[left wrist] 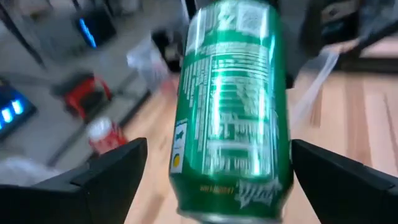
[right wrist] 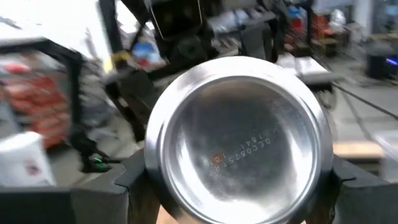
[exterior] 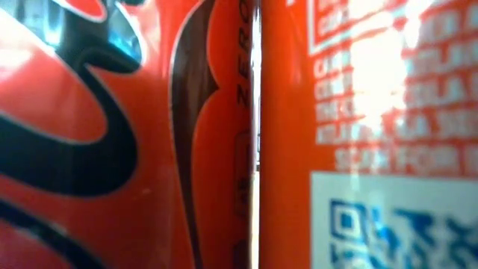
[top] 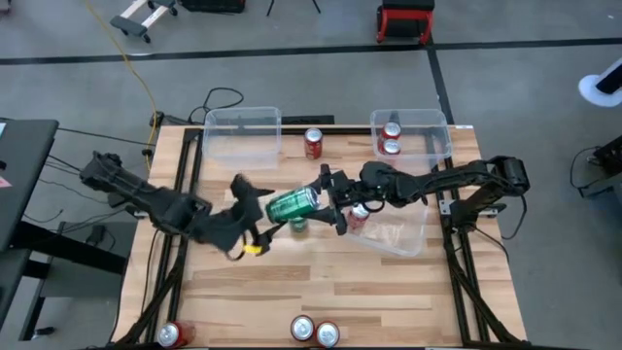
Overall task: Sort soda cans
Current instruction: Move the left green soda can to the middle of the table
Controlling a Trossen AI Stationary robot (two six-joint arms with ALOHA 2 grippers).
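A green soda can (top: 293, 204) lies level in the air over the table's middle, with my right gripper (top: 333, 200) shut on it from the right. In the right wrist view the can's concave silver end (right wrist: 236, 149) faces the camera. My left gripper (top: 251, 216) stands open just left of the can. In its wrist view its fingers (left wrist: 118, 171) flank the can (left wrist: 233, 112) with a clear gap on the left only. A second green can (top: 297, 226) shows on the table just below the held one. My right gripper pinches the green can between its two fingers, on the side walls beside its concave silver end (right wrist: 155, 180). The fingers come level from the table's right and lie along the can. The can is lifted clear of the table and lies level.
Two clear bins stand at the far edge: the left (top: 243, 131) and the right (top: 432, 131), which holds two red cans. Another red can (top: 313, 143) stands between them. A tilted clear bin (top: 398, 238) lies under my right arm. Red cans (top: 302, 329) stand along the near edge.
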